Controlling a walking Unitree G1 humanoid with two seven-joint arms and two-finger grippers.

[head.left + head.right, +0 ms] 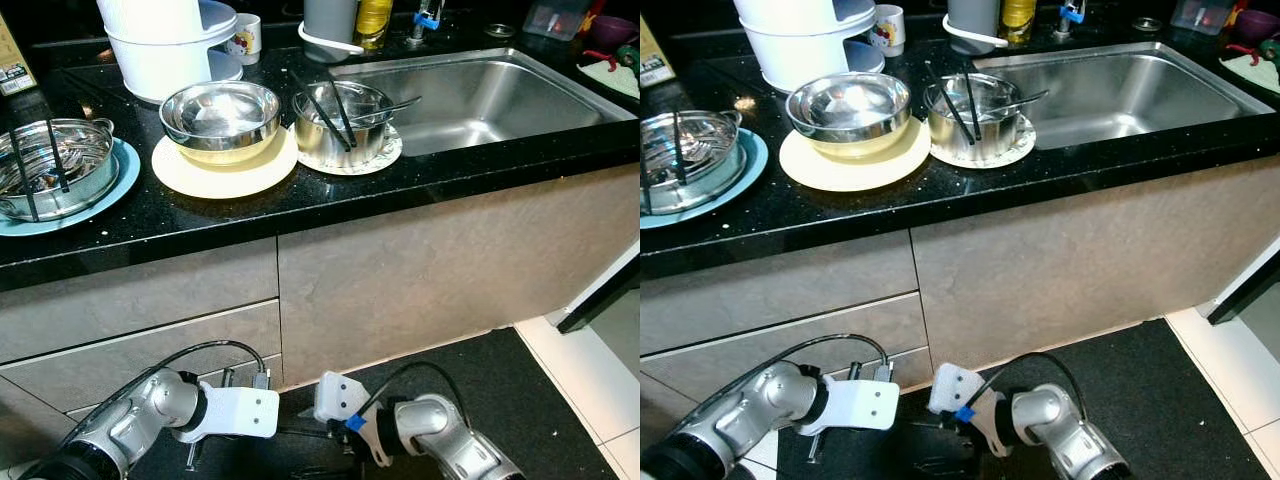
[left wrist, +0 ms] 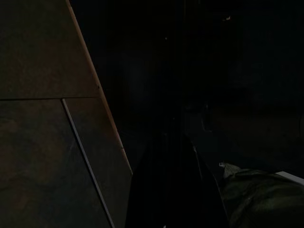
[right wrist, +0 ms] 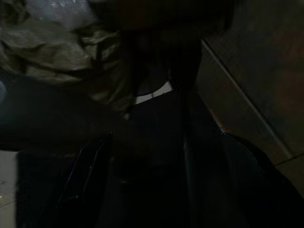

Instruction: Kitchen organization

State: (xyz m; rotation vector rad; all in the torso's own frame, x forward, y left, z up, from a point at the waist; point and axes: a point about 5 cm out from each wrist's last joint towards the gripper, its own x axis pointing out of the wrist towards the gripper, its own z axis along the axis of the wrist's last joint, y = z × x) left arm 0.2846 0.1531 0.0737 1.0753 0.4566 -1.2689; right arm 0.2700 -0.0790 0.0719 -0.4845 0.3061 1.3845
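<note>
On the black counter [image 1: 420, 185], left of the sink [image 1: 480, 95], stand the dishes to be sorted: a steel bowl [image 1: 221, 118] on a cream plate [image 1: 225, 168], a steel pot [image 1: 342, 122] on a white patterned plate [image 1: 385, 155] with chopsticks [image 1: 322, 108] and a spoon [image 1: 385, 106] in it, and a steamer pot [image 1: 55, 165] on a blue plate [image 1: 125, 175].

Both arms hang low before the cabinets. The left hand [image 1: 195, 450] and right hand [image 1: 320, 432] point down in shade, and I cannot tell whether their fingers are spread or pressed together.

The steel is probably light, stiff and slippery, so the rims look the best hold. The plates are likely fragile, and the loose chopsticks could roll or tip out.
</note>
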